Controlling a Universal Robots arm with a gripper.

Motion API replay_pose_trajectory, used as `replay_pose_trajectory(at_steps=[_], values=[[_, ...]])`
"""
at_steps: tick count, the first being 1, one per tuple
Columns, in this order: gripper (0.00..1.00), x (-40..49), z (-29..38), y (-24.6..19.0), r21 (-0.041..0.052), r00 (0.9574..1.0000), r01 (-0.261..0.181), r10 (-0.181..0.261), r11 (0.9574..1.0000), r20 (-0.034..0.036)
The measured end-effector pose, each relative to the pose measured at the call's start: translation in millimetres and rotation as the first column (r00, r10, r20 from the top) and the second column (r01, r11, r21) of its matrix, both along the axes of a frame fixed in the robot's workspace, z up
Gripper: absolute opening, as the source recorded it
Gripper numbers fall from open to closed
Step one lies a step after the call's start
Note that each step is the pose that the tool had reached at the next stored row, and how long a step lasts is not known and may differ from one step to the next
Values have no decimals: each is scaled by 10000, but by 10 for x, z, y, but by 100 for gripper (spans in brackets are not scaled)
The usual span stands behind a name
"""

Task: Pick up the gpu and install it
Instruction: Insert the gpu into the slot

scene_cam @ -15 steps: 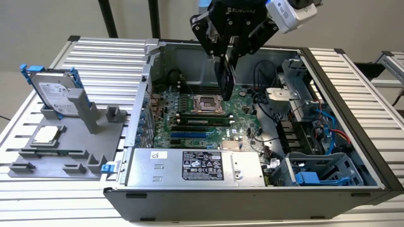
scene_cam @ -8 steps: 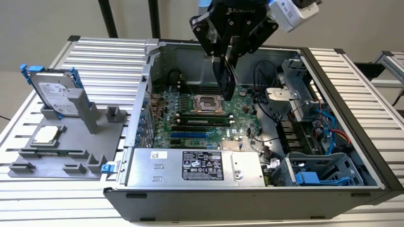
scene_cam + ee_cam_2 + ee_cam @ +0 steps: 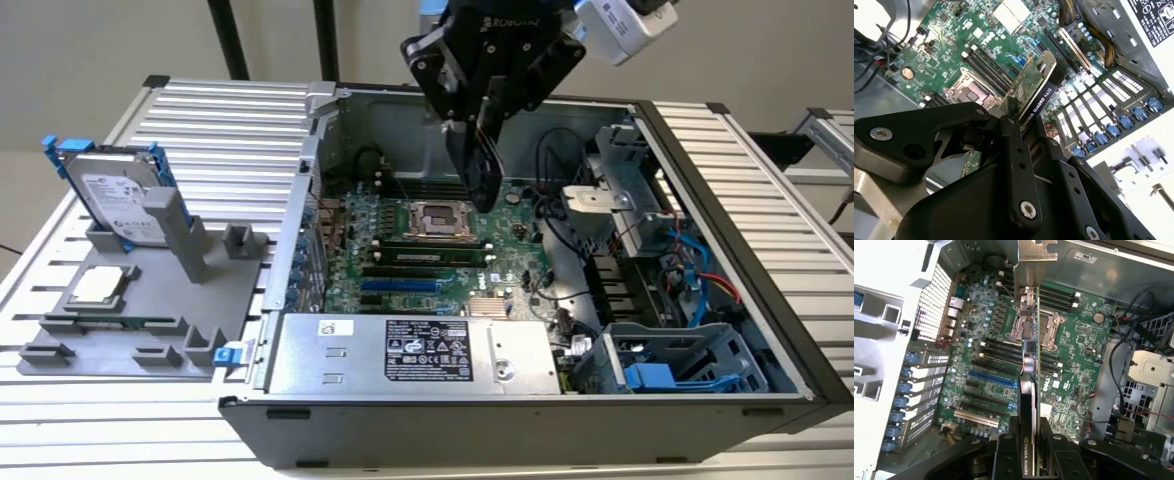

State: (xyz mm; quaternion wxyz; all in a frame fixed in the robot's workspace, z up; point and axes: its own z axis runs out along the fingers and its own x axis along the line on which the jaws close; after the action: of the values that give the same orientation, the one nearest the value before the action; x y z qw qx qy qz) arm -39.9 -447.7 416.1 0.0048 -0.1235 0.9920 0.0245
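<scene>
My gripper hangs over the open computer case, shut on the gpu. The card hangs on edge above the green motherboard, close to the processor socket and clear of the board. In the second wrist view the gpu shows its green board and black cooler between my black fingers. In the first wrist view the gpu is seen edge-on, with its silver bracket at the far end. The expansion slots lie beside it on the board below.
On a grey fixture at the exterior view's left stand a silver hard drive with blue rails, a processor chip and a memory stick. Inside the case are the power supply, loose cables and a drive cage.
</scene>
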Motion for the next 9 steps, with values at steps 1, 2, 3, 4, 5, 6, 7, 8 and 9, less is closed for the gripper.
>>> replay_pose_trajectory(at_steps=[1,2,3,4,5,6,7,8,9], values=[[0,0,0,0,0,10000,-84,84,10000,0],[0,0,0,0,0,9998,-176,176,9998,0],[0,0,0,0,0,9997,-257,257,9997,0],[0,0,0,0,0,9994,-339,339,9994,0],[0,0,0,0,0,9991,-427,427,9991,0],[0,0,0,0,0,9987,-511,511,9987,0],[0,0,0,0,1,9982,-594,594,9982,0],[0,0,0,0,0,9977,-683,683,9977,0],[0,0,0,0,1,9970,-772,772,9970,0]])
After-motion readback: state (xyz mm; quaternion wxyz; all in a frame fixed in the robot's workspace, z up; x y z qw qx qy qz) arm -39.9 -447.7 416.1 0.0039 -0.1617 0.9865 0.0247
